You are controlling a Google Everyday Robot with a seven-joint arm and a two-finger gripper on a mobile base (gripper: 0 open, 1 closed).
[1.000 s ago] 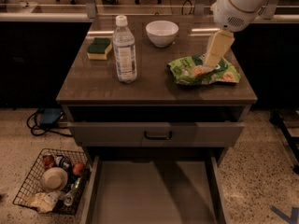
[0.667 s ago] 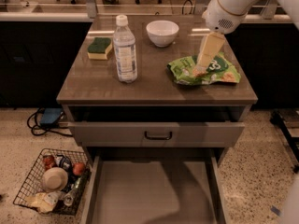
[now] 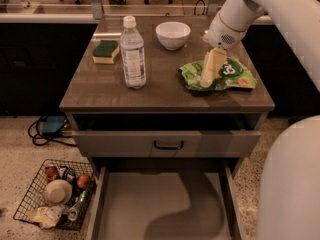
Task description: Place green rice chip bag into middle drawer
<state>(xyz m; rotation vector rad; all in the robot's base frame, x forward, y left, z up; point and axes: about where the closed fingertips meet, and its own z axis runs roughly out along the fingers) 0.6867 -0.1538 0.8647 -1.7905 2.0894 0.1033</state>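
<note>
The green rice chip bag (image 3: 235,74) lies flat on the right side of the wooden table top. My gripper (image 3: 206,82) hangs from the white arm, points down and sits over the bag's left part, touching or almost touching it. The middle drawer (image 3: 130,199) is pulled out at the bottom of the view, below the table, its pale floor bare apart from the arm's shadow.
A clear water bottle (image 3: 133,54), a green-and-yellow sponge (image 3: 105,51) and a white bowl (image 3: 173,35) stand on the table top (image 3: 100,94). A shut drawer front with a black handle (image 3: 168,145) sits above the open drawer. A wire basket (image 3: 55,194) of items stands on the floor at left. My white arm fills the right edge.
My gripper has moved left and down, from above the bag's upper right to its left part. The bag has not moved.
</note>
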